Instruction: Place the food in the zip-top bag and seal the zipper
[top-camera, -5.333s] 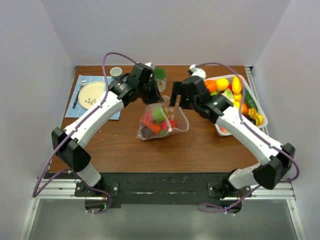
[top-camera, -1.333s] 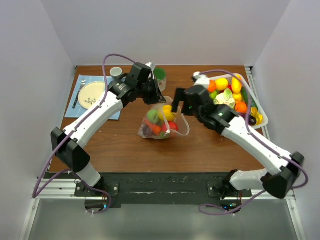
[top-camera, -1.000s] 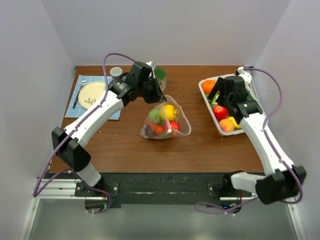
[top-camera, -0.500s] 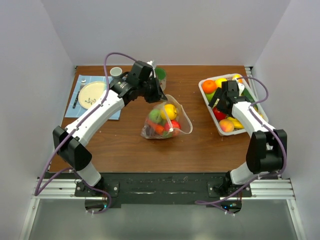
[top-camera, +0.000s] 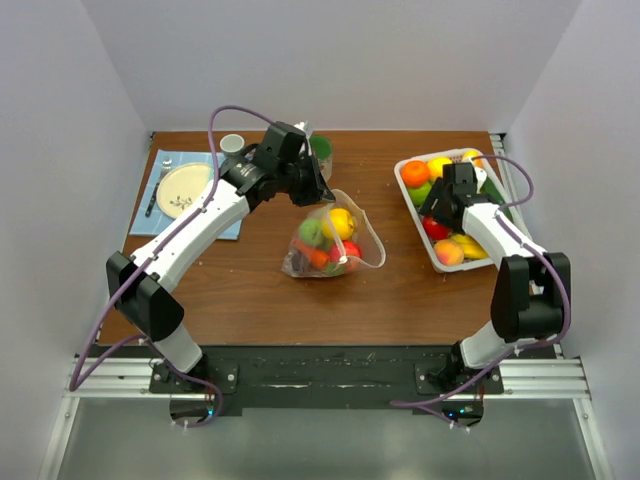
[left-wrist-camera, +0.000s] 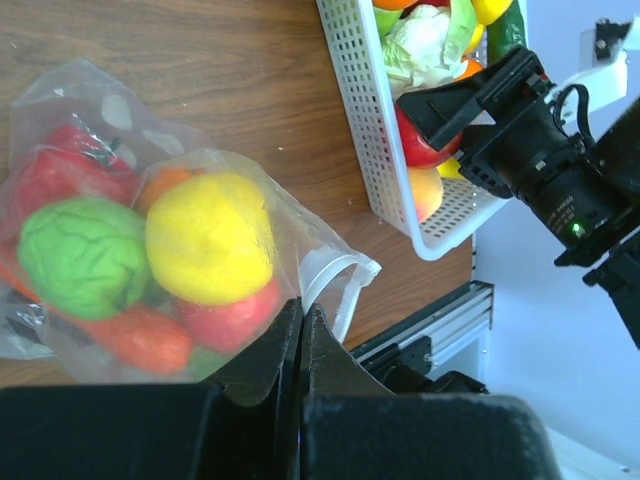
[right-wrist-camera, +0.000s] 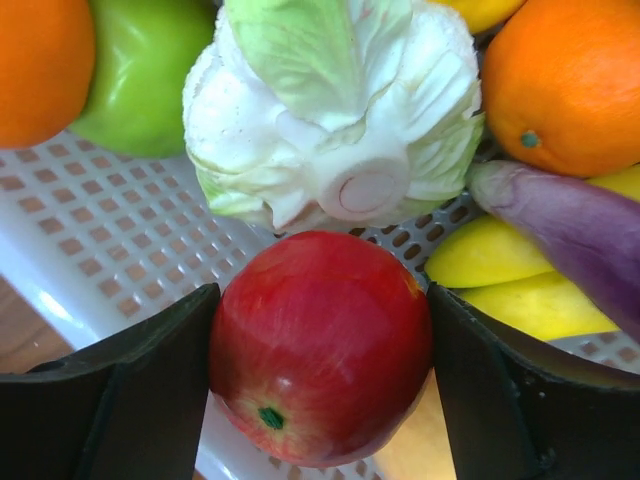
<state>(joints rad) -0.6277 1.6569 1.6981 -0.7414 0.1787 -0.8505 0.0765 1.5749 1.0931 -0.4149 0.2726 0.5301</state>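
The right gripper (right-wrist-camera: 322, 310) straddles the apple (right-wrist-camera: 320, 370) in the basket (right-wrist-camera: 90, 250), pads pressed on its two sides. The left gripper (left-wrist-camera: 301, 330) is clenched on the rim of the bag (left-wrist-camera: 90, 200) (part filled with food). Treat the apple as light, hard and probably slippery: hold it across its widest middle, since a glossy round shell can squirt out.

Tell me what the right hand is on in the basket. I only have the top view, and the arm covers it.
Observer: A red apple. The right hand has a finger against each side of it.
Operator: Anything crowding it?
Observer: A cabbage sits right behind the apple, touching or nearly so.
Operator: Left hand?
Observer: The left hand is shut, pinching the bag at its rim.
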